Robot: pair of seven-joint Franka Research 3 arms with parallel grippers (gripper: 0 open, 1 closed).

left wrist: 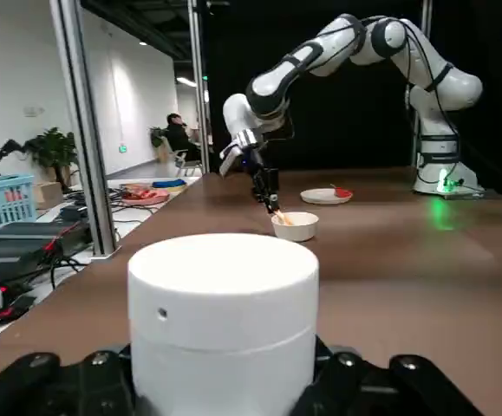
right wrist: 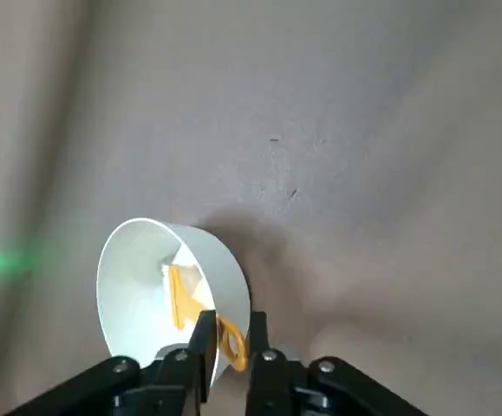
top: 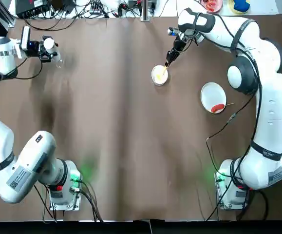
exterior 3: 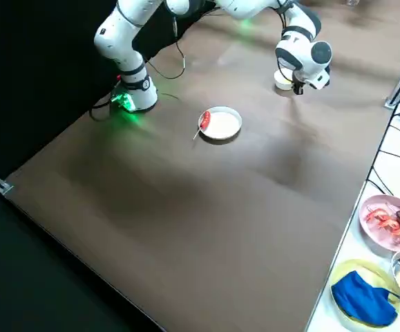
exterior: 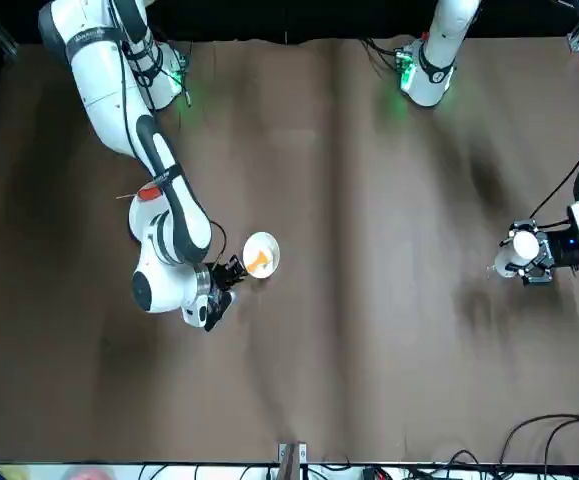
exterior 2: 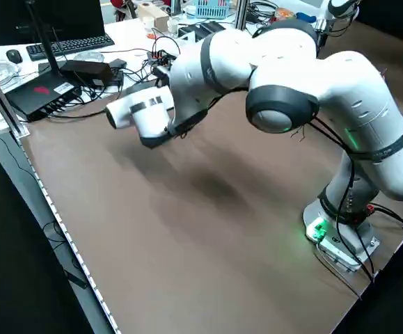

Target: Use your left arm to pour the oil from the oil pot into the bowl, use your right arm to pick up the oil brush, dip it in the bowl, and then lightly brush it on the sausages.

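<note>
At the table's far left, my left gripper [top: 44, 49] is shut on the oil pot [top: 49, 46]. Its white cap [left wrist: 223, 303] fills the left wrist view. The small white bowl [top: 159, 75] sits at the far middle of the table. My right gripper [top: 171, 56] hangs just over the bowl's rim, closing on the orange-yellow oil brush [right wrist: 190, 308]. The brush head reaches down into the bowl [right wrist: 159, 286]. A red sausage [top: 217, 107] on a thin stick lies on the white plate [top: 212, 93], to the right of the bowl and nearer the arms' bases.
Cables, a keyboard and boxes lie beyond the table's far edge. Dishes of food and a blue cloth [exterior 3: 363, 299] sit on a side bench. Brown tabletop stretches between the bowl and the oil pot.
</note>
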